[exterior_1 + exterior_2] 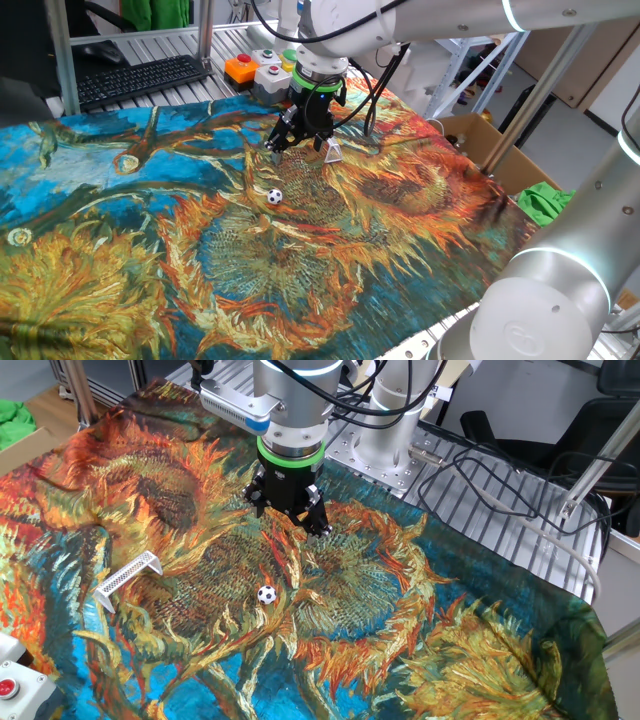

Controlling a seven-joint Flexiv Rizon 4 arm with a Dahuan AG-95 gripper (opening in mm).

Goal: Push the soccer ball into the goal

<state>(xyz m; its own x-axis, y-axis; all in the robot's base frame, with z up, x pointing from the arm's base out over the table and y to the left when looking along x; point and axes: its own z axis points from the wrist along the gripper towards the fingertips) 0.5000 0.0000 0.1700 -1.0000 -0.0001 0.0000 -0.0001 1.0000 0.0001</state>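
**Ball not yet contacted; gripper above the cloth with jaws wide**

Left to right in the other fixed view: the goal (pixel 128 577), a pale wedge-shaped frame with a mesh-like face, sits on the cloth with its mouth facing roughly toward the middle of the table. The soccer ball (pixel 266 595) lies to its right, apart from it, white with black patches, round and likely to roll freely at a light touch. Further right and behind the ball, the gripper (pixel 288 520) points straight down, fingers spread wide, holding nothing, clear of the ball.

Step in hand, as I judge it: get behind the ball on the side away from the goal, low enough for a finger to meet it, then sweep along the ball-to-goal line. A slow push through the ball's centre should serve best; off-centre contact would send it sideways.

Surface: a printed sunflower cloth (pixel 420 610), soft, with shallow folds and wrinkles that may deflect so small a ball. The goal looks light; a hard hit could shift it.
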